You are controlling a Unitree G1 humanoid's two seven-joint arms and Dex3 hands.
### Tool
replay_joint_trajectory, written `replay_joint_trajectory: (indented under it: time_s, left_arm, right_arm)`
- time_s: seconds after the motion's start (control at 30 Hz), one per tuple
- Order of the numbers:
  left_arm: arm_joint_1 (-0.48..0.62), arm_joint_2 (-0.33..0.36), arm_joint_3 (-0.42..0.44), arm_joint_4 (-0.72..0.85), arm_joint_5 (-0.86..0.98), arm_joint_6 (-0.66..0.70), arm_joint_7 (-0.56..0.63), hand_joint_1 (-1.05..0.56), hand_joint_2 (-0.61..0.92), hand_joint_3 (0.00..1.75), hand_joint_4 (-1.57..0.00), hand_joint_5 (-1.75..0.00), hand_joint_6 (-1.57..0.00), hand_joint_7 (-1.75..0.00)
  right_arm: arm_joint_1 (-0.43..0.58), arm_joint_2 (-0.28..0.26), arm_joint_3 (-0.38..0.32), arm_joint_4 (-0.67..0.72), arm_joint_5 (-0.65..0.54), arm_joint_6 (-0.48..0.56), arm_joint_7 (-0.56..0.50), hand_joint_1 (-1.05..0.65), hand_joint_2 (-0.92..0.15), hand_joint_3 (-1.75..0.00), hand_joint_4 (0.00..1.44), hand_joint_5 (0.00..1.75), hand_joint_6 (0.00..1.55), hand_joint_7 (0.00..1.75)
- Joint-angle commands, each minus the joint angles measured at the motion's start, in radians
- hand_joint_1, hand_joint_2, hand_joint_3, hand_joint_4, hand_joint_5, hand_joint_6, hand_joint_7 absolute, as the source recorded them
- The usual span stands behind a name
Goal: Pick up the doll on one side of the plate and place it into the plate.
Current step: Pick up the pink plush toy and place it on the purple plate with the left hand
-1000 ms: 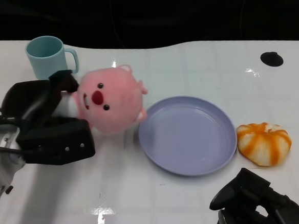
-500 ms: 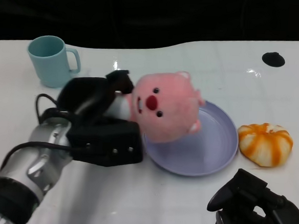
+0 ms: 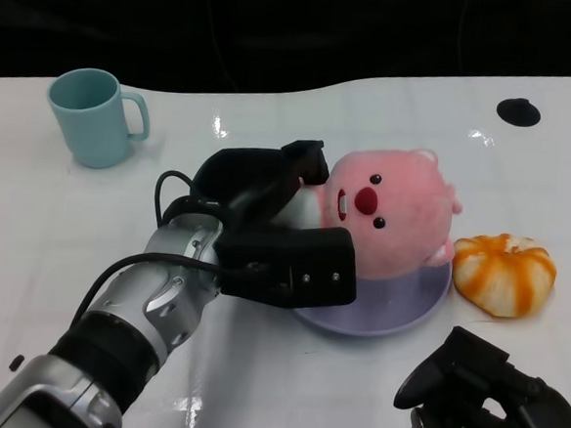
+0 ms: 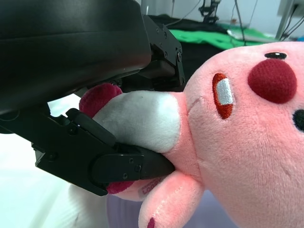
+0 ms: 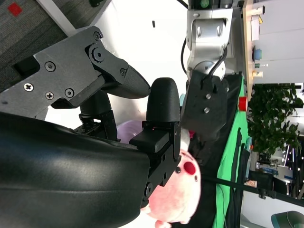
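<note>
Placing step: left hand point(image 3: 274, 238) grasps the pink doll point(image 3: 388, 221) over the purple plate point(image 3: 396, 310), orange toy point(image 3: 504, 273) at plate's 3 o'clock; next, lower and release; right hand point(image 3: 488, 395) idle, curled empty.

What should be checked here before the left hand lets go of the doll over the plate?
1. Left hand holds the doll: ok.
2. Doll above the plate: ok.
3. Doll resting on the plate: cannot tell.
4. Orange-striped bun off the plate: ok, though close beside the doll.
5. Right hand apart from the plate: ok.
6. Mug far from the drop spot: ok.
</note>
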Motion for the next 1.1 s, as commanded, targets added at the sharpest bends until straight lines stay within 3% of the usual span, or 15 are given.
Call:
replay_joint_trajectory:
  time_s: [0.03, 0.07, 0.1, 0.13, 0.17, 0.23, 0.3, 0.33, 0.37, 0.43, 0.5, 0.57, 0.67, 0.83, 1.1]
  left_arm:
    - [-0.033, 0.003, -0.009, 0.012, 0.005, 0.007, -0.027, -0.20, 0.54, 0.89, -0.87, -1.75, -0.65, -1.75]
    - [-0.037, 0.000, -0.008, 0.014, 0.001, 0.010, -0.035, -0.20, 0.57, 0.81, -0.87, -1.75, -0.64, -1.75]
    - [-0.039, -0.003, -0.003, 0.015, -0.007, 0.009, -0.041, -0.21, 0.60, 0.74, -0.84, -1.75, -0.65, -1.61]
    - [-0.039, -0.006, 0.002, 0.014, -0.015, 0.006, -0.045, -0.20, 0.63, 0.66, -0.80, -1.75, -0.71, -1.24]
    - [-0.039, -0.008, 0.006, 0.014, -0.020, 0.004, -0.047, -0.20, 0.66, 0.58, -0.78, -1.75, -0.77, -0.99]
    - [-0.036, -0.007, 0.015, -0.001, -0.043, 0.008, -0.083, -0.23, 0.77, 0.39, -0.65, -1.66, -0.76, -0.59]
    - [-0.036, 0.004, 0.009, -0.014, -0.043, 0.007, -0.113, -0.26, 0.87, 0.20, -0.57, -1.54, -0.76, -0.33]
    - [-0.036, 0.015, -0.002, -0.023, -0.030, 0.005, -0.123, -0.36, 0.90, 0.17, -0.48, -1.08, -0.65, -0.17]
    - [-0.035, 0.023, -0.012, -0.033, -0.018, 0.006, -0.131, -0.42, 0.91, 0.16, -0.47, -0.81, -0.59, -0.10]
    - [-0.030, 0.037, -0.025, -0.059, 0.000, 0.015, -0.158, -0.53, 0.92, 0.15, -0.34, -0.46, -0.44, -0.02]
    - [-0.024, 0.050, -0.036, -0.089, 0.012, 0.026, -0.192, -0.58, 0.92, 0.15, -0.26, -0.35, -0.37, -0.01]
    - [-0.019, 0.070, -0.052, -0.123, 0.029, 0.032, -0.228, -0.73, 0.92, 0.23, -0.08, -0.25, -0.23, 0.00]
    - [-0.011, 0.099, -0.068, -0.168, 0.053, 0.033, -0.267, -0.83, 0.92, 0.31, -0.01, -0.12, -0.14, 0.00]
    - [0.009, 0.143, -0.066, -0.252, 0.064, 0.043, -0.332, -0.94, 0.92, 0.43, 0.00, -0.05, -0.08, 0.00]
    - [0.112, 0.227, 0.018, -0.432, -0.032, -0.003, -0.398, -0.95, 0.92, 0.47, 0.00, -0.07, -0.08, 0.00]
  right_arm:
    - [0.004, -0.008, -0.002, -0.015, 0.004, 0.004, -0.002, -0.27, -0.60, -1.09, 0.61, 1.74, 0.51, 1.51]
    - [0.003, -0.009, -0.002, -0.016, 0.003, 0.004, -0.001, -0.27, -0.60, -1.09, 0.61, 1.74, 0.51, 1.51]
    - [0.003, -0.009, -0.002, -0.016, 0.003, 0.005, -0.001, -0.27, -0.60, -1.09, 0.61, 1.74, 0.51, 1.51]
    - [0.003, -0.009, -0.002, -0.016, 0.003, 0.005, -0.002, -0.27, -0.61, -1.09, 0.61, 1.74, 0.51, 1.51]
    - [0.003, -0.009, -0.002, -0.016, 0.002, 0.006, -0.002, -0.27, -0.61, -1.09, 0.61, 1.74, 0.51, 1.51]
    - [0.003, -0.008, -0.002, -0.015, 0.004, 0.003, -0.002, -0.26, -0.61, -1.09, 0.61, 1.75, 0.51, 1.51]
    - [0.003, -0.008, -0.003, -0.012, 0.004, -0.001, 0.000, -0.26, -0.61, -1.09, 0.62, 1.75, 0.51, 1.51]
    - [0.002, -0.009, -0.004, -0.010, 0.006, -0.004, 0.001, -0.26, -0.61, -1.09, 0.62, 1.75, 0.51, 1.51]
    - [0.002, -0.009, -0.005, -0.008, 0.006, -0.005, 0.002, -0.26, -0.61, -1.09, 0.62, 1.75, 0.51, 1.51]
    - [0.001, -0.010, -0.009, -0.007, 0.006, -0.006, 0.002, -0.27, -0.60, -1.09, 0.62, 1.74, 0.51, 1.51]
    - [0.001, -0.010, -0.011, -0.007, 0.005, -0.007, 0.001, -0.27, -0.60, -1.09, 0.61, 1.74, 0.51, 1.51]
    - [-0.001, -0.008, -0.014, -0.008, 0.006, -0.006, -0.001, -0.26, -0.60, -1.10, 0.61, 1.74, 0.51, 1.51]
    - [-0.004, -0.006, -0.014, -0.005, 0.007, -0.004, -0.001, -0.26, -0.60, -1.10, 0.61, 1.75, 0.51, 1.52]
    - [-0.007, -0.006, -0.012, -0.003, -0.001, -0.008, -0.002, -0.25, -0.60, -1.12, 0.62, 1.75, 0.51, 1.52]
    - [-0.013, 0.001, -0.007, -0.003, 0.001, 0.004, -0.005, -0.25, -0.59, -1.13, 0.62, 1.75, 0.50, 1.53]
